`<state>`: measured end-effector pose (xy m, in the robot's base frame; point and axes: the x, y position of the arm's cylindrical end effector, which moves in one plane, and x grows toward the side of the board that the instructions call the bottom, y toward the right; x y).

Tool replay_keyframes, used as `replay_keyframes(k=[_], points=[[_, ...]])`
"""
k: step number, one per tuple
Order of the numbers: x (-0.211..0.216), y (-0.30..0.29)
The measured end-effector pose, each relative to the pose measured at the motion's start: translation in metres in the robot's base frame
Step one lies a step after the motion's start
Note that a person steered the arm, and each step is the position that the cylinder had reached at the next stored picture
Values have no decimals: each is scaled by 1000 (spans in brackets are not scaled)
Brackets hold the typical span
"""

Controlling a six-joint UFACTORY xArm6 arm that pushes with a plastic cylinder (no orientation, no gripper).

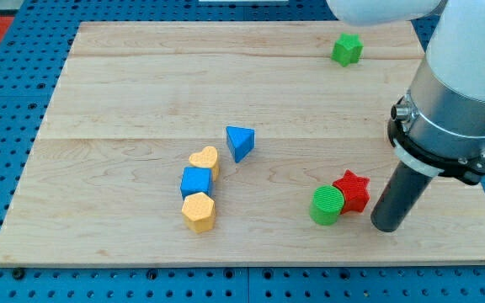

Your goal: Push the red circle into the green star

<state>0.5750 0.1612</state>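
Blue triangle (240, 142), yellow heart (205, 160), blue cube (196, 181), yellow hexagon (199, 211), wooden board (125, 76).

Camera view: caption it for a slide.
My tip stands at the view's right of the red star, which touches the green circle; a green block lies far up top.

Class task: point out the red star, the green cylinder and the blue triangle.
red star (354, 190), camera view, its top face.
green cylinder (327, 199), camera view, its round top.
blue triangle (240, 139), camera view, its top face.
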Motion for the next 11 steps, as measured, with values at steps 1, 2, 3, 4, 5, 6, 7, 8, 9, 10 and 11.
replay_keyframes(k=[1,2,3,4,5,6,7,8,9,10,11], points=[[0,1],[0,5],[0,22],[1,38],[-14,60],[-59,64],[-109,70],[-161,72],[-199,77],[-233,56],[-227,59]])
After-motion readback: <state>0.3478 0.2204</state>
